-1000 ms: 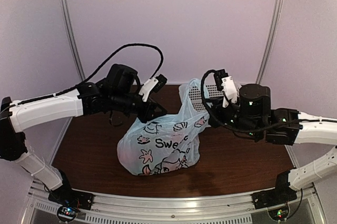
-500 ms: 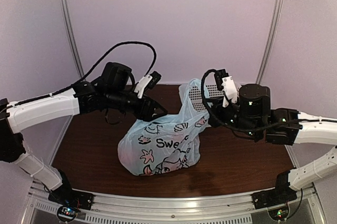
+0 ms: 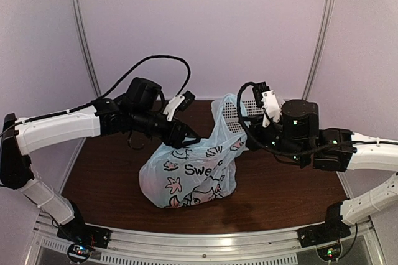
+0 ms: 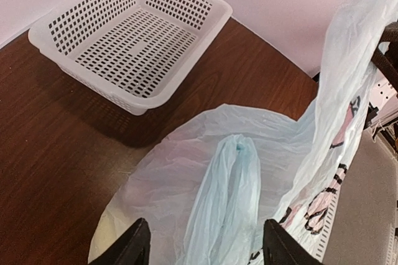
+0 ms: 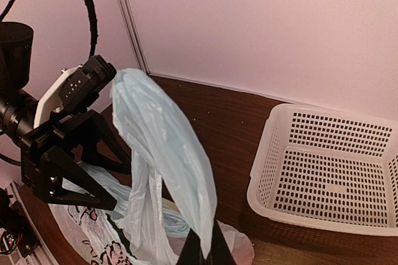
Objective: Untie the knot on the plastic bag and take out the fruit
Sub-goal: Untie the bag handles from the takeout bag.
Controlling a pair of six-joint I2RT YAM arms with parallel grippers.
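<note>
1. The plastic bag (image 3: 193,175) sits in the middle of the table (image 4: 56,140), just in front of the white basket (image 4: 186,4), with your two arms either side of it. Its bulging body hides the fruit, none of which shows.
2. Your right gripper (image 5: 202,246) holds one raised handle (image 5: 165,147) up and toward its own side. By the look of it, this hold tensions the film and leaves the bag's mouth exposed for the other arm.
3. Its fingers are clamped tight on that strip, and the right wrist view shows no gap between them.
4. Your left gripper (image 4: 205,240) sits low at the bag's opposite shoulder. It is lined up on the second handle (image 4: 233,184), which stands bunched and upright.
5. Its fingers (image 4: 134,246) are spread wide, one on each side of the second handle, gripping nothing. You cannot tell whether either pad brushes the plastic.
6. The knot is not plainly visible, as the two handles appear apart rather than twisted together. Judge the untying largely done, with opening the bag as the step in hand.
</note>
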